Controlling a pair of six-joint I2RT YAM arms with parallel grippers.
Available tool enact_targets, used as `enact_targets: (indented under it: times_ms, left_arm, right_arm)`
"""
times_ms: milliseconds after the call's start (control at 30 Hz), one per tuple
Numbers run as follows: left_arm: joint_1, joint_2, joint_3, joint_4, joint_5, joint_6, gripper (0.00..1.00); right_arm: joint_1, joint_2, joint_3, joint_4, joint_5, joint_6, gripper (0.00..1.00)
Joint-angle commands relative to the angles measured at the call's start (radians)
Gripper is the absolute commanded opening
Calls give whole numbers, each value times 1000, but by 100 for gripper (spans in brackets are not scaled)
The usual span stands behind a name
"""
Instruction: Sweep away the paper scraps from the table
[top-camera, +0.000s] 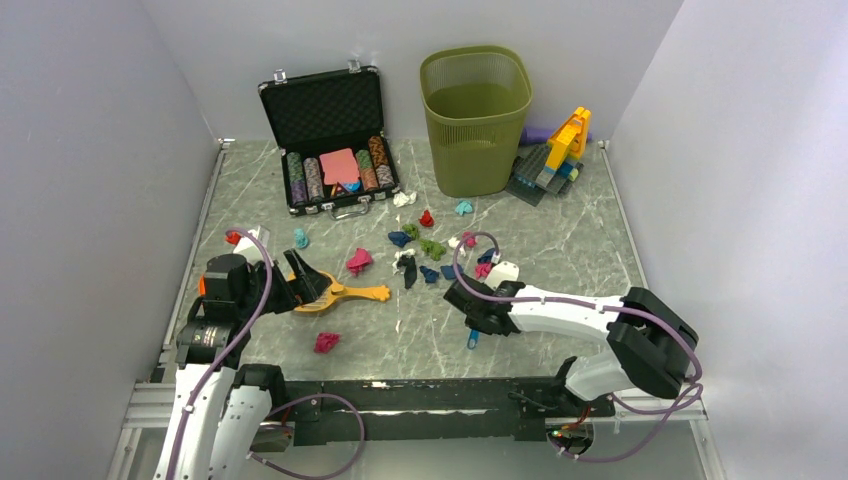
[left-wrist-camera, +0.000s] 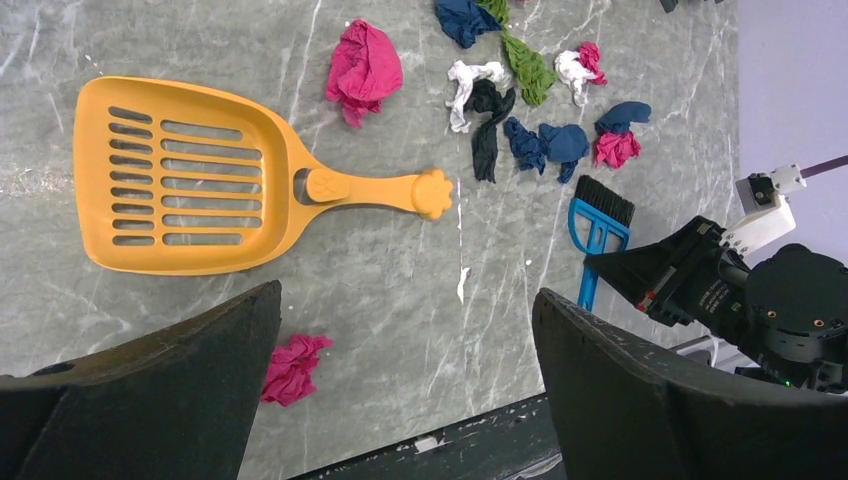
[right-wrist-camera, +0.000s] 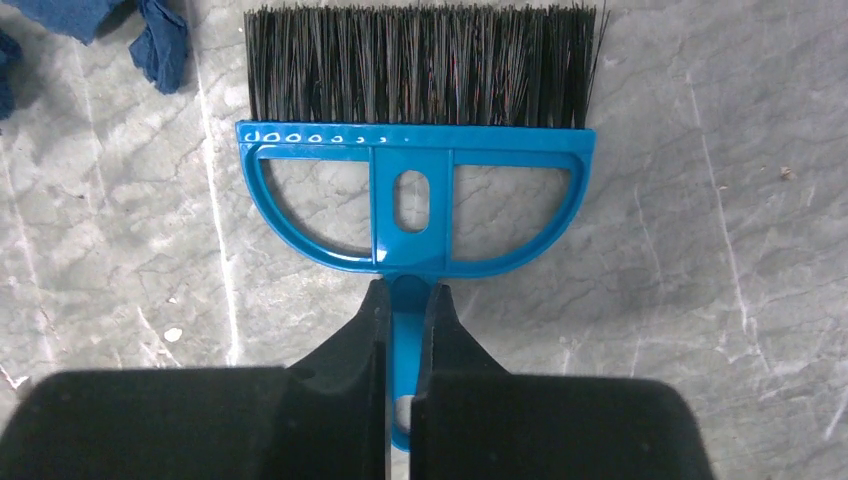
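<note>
Several paper scraps (top-camera: 420, 248) in navy, green, white and pink lie mid-table, with one pink wad (top-camera: 358, 262) by the scoop and another (top-camera: 326, 342) near the front edge. In the left wrist view the cluster (left-wrist-camera: 540, 140) sits far right and a pink wad (left-wrist-camera: 290, 368) lies beside my left finger. My right gripper (right-wrist-camera: 407, 295) is shut on the handle of a blue brush (right-wrist-camera: 415, 200) whose black bristles point at the scraps; it also shows from above (top-camera: 470, 312). My left gripper (left-wrist-camera: 405, 300) hangs open over a yellow slotted scoop (left-wrist-camera: 190, 175).
An open black case of poker chips (top-camera: 335, 150) stands at the back left. An olive mesh bin (top-camera: 475, 120) is at the back centre, with toy bricks (top-camera: 555, 155) to its right. Walls close in both sides, and a metal rail (top-camera: 400, 395) runs along the near edge.
</note>
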Motion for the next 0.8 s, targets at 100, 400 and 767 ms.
enact_targets:
  times_ms: [100, 400, 767]
  left_arm:
    - [-1, 10, -13, 58, 59, 33, 99]
    - [-126, -92, -141, 325, 160, -153, 99]
    - [-582, 124, -71, 541, -118, -268, 99]
  right_arm:
    - [-6, -34, 45, -21, -8, -3, 0]
    - [-12, -239, 147, 0, -39, 28, 0]
    - [-15, -341, 179, 153, -81, 199, 0]
